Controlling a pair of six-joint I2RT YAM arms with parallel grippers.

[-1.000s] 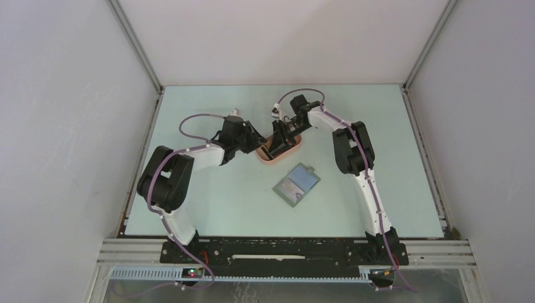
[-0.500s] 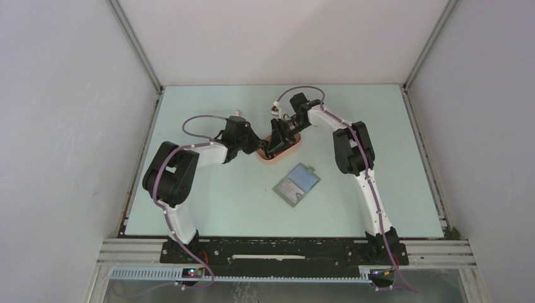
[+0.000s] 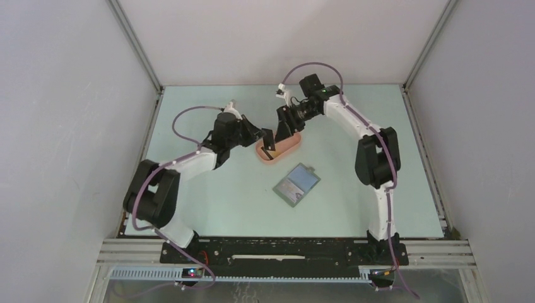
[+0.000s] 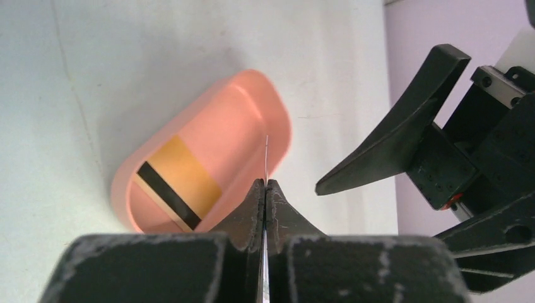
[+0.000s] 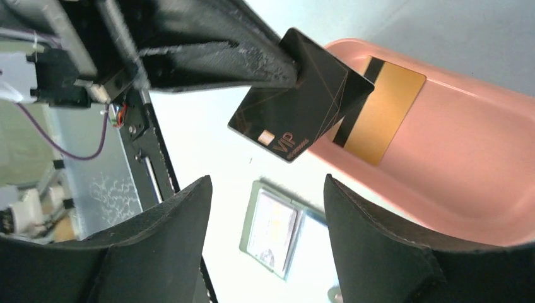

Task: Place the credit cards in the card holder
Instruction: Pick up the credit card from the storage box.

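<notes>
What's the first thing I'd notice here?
A black VIP card is pinched in the left gripper over the pink tray. A yellow card with a black stripe lies in that tray. The grey-green card holder lies on the table nearby.

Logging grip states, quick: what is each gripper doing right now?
Left gripper: shut on the black VIP card.
Right gripper: open, holding nothing.
</notes>
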